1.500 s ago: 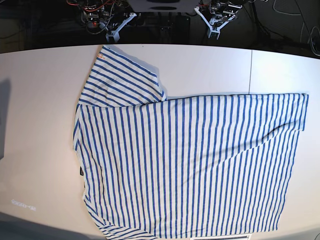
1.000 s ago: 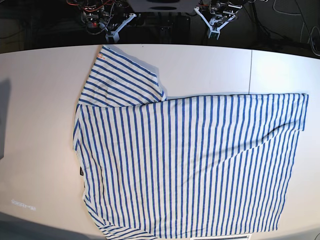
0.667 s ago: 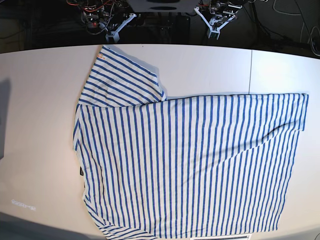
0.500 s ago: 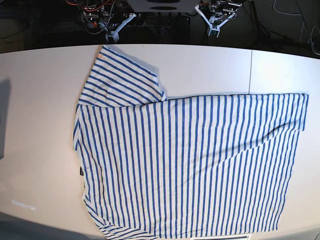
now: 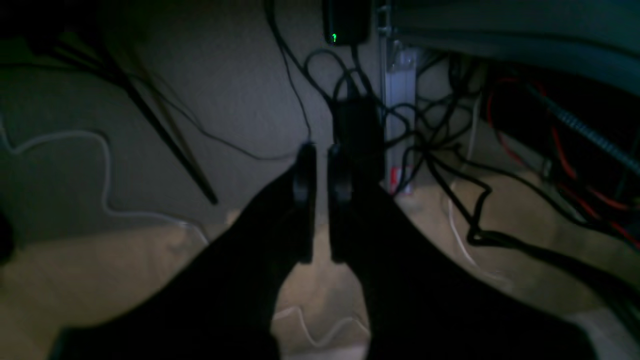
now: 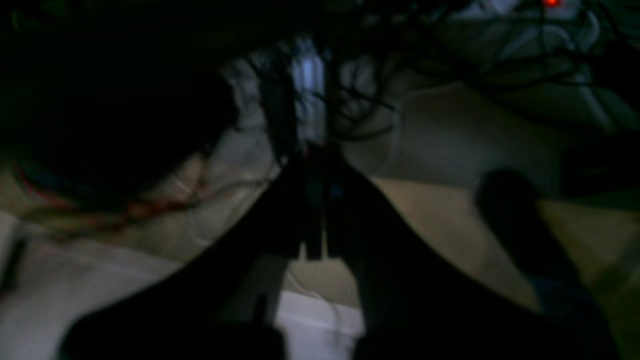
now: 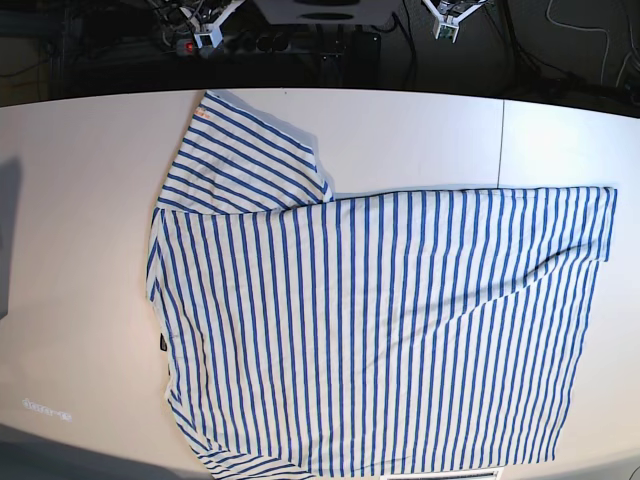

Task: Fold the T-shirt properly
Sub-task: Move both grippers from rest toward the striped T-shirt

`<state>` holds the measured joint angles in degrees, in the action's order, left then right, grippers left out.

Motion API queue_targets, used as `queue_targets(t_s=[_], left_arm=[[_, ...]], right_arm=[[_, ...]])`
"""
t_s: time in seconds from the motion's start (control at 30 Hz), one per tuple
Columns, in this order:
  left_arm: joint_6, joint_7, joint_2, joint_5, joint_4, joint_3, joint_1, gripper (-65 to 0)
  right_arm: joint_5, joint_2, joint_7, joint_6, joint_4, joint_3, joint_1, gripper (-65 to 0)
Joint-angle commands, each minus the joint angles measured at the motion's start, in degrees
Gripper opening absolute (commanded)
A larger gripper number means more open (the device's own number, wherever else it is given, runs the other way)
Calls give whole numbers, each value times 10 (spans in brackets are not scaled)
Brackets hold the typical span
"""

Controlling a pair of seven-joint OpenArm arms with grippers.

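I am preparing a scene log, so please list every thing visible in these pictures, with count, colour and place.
T-shirt: one, white with thin blue stripes, spread flat over most of the table, one sleeve pointing to the far left corner.
Orange mark: one, at that sleeve's end.
Table: one, white, under the shirt.
Cables: many, black, red and white, behind the table.
Left gripper: one, dark, raised behind the table, fingers nearly together, empty.
Right gripper: one, dark, raised, shut, empty.

The shirt covers most of the table; bare tabletop lies left of and behind it.
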<state>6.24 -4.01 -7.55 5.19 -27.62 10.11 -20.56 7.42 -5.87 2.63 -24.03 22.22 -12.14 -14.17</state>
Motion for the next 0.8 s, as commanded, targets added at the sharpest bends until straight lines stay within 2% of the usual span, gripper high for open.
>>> queue_targets(t_s=[0.0,0.13,0.23,0.57,0.77], left_arm=[[-9,-10,-7,1,-25,0,-20,-603],[-9,-13,-28,-10,-135,0,-92,-603],[-9,-14,-44,-21,-229,0,-151,-603],[-9,-14,-114,-22,-551,0,-325,-603],[-9,-8,-136,-21,-711,-1,-380,-603]], right_arm=[[-4,-8,-3,11,15,14,-19,-650],[-14,-25,-2,11,92,66,-89,-650],[-59,-40,0,11,173,80,-153,-650],[-194,-118,0,9,492,78,-366,-650],[-286,-151,0,7,679,21,-449,-650]])
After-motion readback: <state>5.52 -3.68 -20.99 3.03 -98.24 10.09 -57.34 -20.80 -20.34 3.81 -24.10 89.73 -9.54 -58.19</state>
